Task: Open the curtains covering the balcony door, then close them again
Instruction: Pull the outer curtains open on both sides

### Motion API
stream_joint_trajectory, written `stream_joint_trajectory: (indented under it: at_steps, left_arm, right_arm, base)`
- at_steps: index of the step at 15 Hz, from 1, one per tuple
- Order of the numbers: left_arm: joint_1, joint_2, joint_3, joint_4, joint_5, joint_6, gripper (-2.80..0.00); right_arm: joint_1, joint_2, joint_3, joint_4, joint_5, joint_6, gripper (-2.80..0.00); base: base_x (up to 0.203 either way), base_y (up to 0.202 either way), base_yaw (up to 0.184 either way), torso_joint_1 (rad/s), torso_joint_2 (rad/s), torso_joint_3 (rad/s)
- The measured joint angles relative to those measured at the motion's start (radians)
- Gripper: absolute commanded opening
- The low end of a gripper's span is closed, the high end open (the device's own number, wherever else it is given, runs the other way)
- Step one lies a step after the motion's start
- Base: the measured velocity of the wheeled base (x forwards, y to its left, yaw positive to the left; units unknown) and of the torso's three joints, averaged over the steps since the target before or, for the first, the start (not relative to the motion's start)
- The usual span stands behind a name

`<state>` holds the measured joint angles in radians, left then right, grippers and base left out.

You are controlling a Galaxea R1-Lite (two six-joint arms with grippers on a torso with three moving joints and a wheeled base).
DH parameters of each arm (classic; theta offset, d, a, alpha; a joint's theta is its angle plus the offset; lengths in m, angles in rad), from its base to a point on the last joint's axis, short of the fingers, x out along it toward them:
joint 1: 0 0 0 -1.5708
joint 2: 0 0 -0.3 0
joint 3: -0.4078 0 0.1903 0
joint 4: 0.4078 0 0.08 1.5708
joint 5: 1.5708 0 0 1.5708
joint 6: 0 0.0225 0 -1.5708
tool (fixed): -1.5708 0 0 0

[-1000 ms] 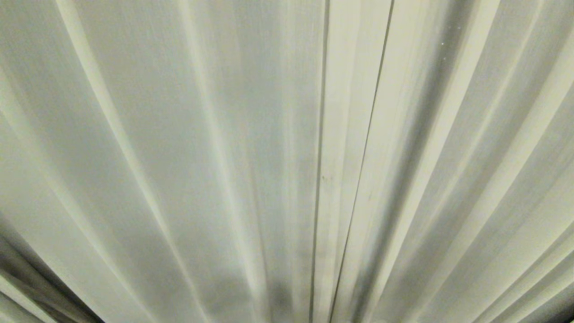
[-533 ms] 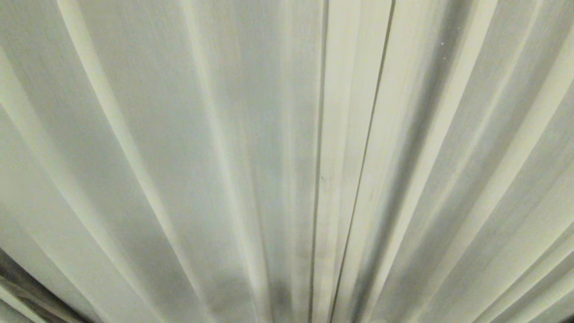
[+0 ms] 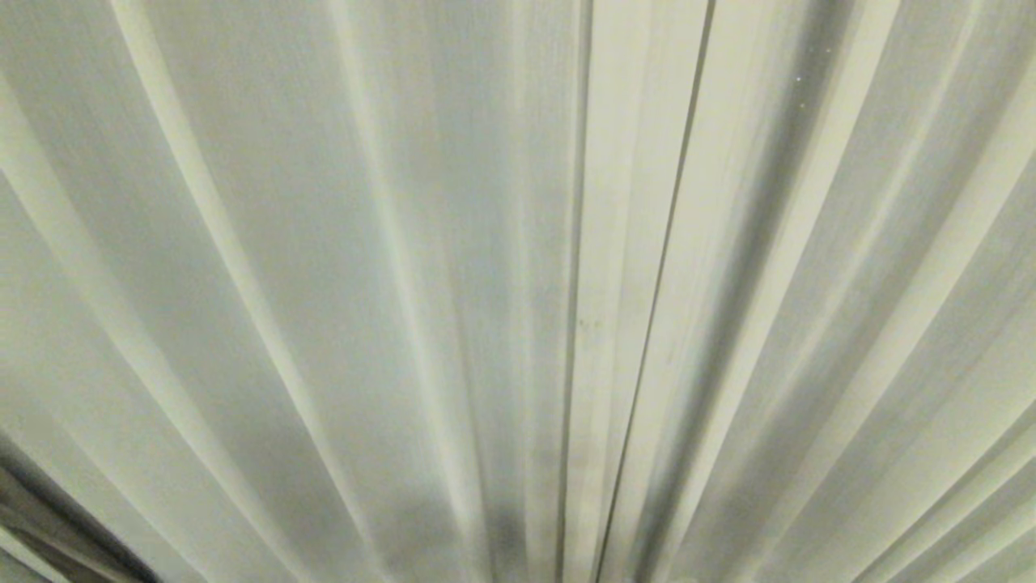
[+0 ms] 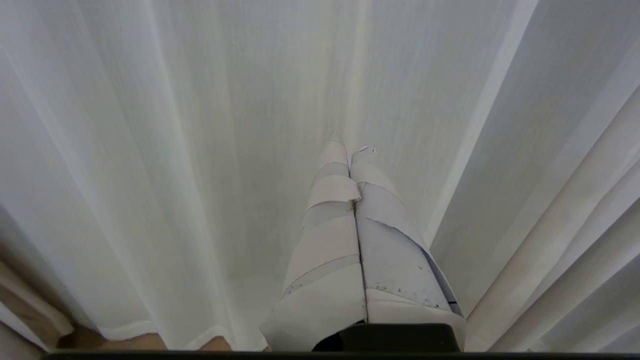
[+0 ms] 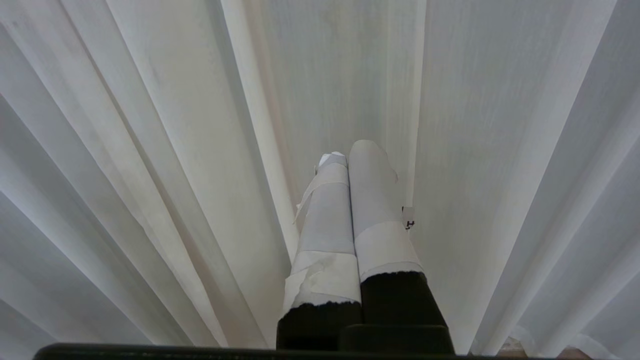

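The cream-white pleated curtains [image 3: 388, 243] fill the head view, drawn shut, and two thin dark lines mark where their edges [image 3: 627, 243] overlap near the middle. The balcony door is hidden behind them. Neither arm shows in the head view. In the left wrist view my left gripper [image 4: 351, 146], its fingers wrapped in white tape, is shut with nothing in it, its tips close to the curtain fabric [image 4: 200, 150]. My right gripper [image 5: 347, 152], also taped, is shut and empty, pointing at a pleat of the curtain [image 5: 500, 150].
The curtain's wavy hem [image 4: 125, 331] hangs just above a brown floor [image 4: 145, 343]. A bit of floor [image 5: 505, 348] also shows under the hem in the right wrist view. A dark strip [image 3: 48, 526] sits at the lower left corner of the head view.
The pleats on the left of the head view have drifted slightly rightward, and the dark strip at the lower left corner has shrunk. The overlapping edges near the middle stay in place.
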<state>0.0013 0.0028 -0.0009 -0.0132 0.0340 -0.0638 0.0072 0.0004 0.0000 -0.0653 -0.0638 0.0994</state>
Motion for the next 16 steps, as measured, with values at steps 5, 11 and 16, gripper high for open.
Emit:
stream_joint_trajectory:
  at_steps: [5, 11, 16]
  left_arm:
    - [0.0, 0.0, 0.0, 0.0, 0.001, 0.0, -2.8]
    - [0.0, 0.0, 0.0, -0.001, 0.0, 0.0, -2.8]
    - [0.0, 0.0, 0.0, -0.002, 0.0, -0.001, -2.8]
  right_arm:
    - [0.0, 0.0, 0.0, 0.0, 0.0, 0.0, -2.8]
    - [0.0, 0.0, 0.0, 0.0, 0.0, 0.0, -2.8]
    - [0.0, 0.0, 0.0, 0.0, 0.0, 0.0, -2.8]
  base:
    - [0.0, 0.0, 0.0, 0.0, 0.0, 0.0]
    - [0.0, 0.0, 0.0, 0.0, 0.0, 0.0]
    - [0.0, 0.0, 0.0, 0.0, 0.0, 0.0]
